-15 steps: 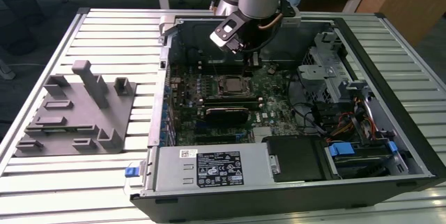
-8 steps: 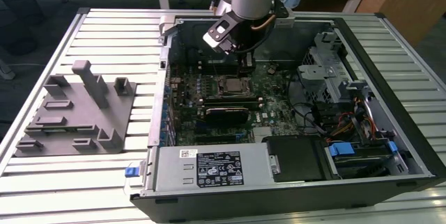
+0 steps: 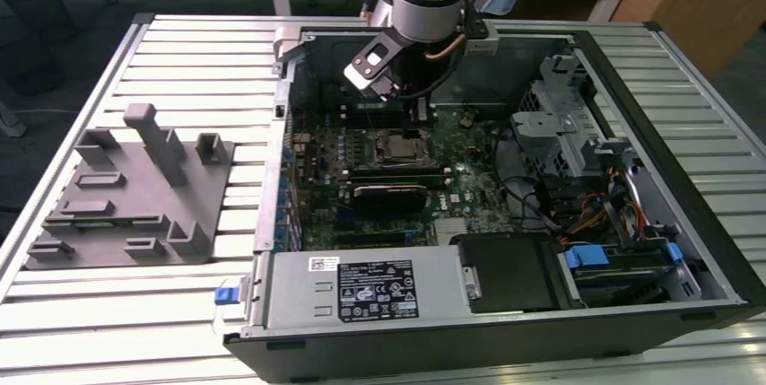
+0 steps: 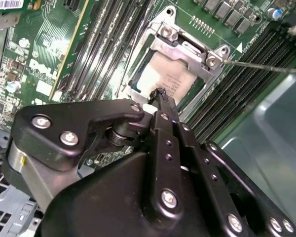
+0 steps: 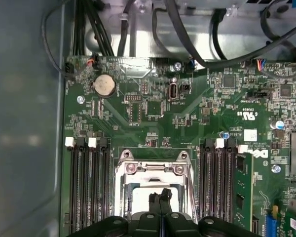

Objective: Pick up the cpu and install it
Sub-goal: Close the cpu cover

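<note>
Gripper [image 4: 160, 93]: 2 fingers [image 4: 166, 126] pressed together, nothing between them, tips over the cpu [image 4: 170, 79]; contact unclear.
Cpu: flat in the socket frame [image 4: 187, 52], middle of the motherboard [image 3: 469, 189], far half of the computer case [image 3: 479, 349].
Step, judged: pick-up done, install in hand.
Calls for: cpu square and level.

Green motherboard [image 5: 153, 113] with black slots [image 5: 81, 187], pale silver-white cpu [image 4: 170, 79] in a shiny steel frame [image 4: 185, 49], black gripper [image 4: 160, 96], grey plastic block [image 3: 126, 192], ribbed silver desk [image 3: 179, 53], black computer case [image 3: 479, 358]
</note>
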### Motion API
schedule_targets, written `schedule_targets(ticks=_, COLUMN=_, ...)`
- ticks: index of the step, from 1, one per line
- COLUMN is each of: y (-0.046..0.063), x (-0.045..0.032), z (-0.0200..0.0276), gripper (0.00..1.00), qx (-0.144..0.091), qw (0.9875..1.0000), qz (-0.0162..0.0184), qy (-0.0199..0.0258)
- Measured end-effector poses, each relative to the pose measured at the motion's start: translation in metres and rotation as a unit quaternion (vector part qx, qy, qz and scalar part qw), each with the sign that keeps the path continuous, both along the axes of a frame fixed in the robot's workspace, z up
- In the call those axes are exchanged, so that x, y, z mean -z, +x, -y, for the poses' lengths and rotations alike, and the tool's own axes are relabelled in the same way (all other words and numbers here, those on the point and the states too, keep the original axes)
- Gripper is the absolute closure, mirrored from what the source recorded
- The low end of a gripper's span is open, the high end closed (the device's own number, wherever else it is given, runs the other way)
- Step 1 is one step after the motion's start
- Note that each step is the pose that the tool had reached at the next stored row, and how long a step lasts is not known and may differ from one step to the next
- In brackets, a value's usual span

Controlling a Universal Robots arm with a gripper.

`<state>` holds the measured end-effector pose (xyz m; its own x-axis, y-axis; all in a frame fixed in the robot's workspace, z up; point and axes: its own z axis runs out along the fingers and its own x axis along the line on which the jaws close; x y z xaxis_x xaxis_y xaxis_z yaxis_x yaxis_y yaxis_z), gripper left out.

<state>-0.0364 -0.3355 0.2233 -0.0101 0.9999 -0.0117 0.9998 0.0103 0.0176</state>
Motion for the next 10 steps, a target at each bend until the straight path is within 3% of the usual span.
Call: schedule_targets(ticks=10, y=-0.0052, x=0.0036, z=0.0001, gripper=0.89, qx=0.000, qw=1.0000, qz=-0.0004, qy=-0.0001)
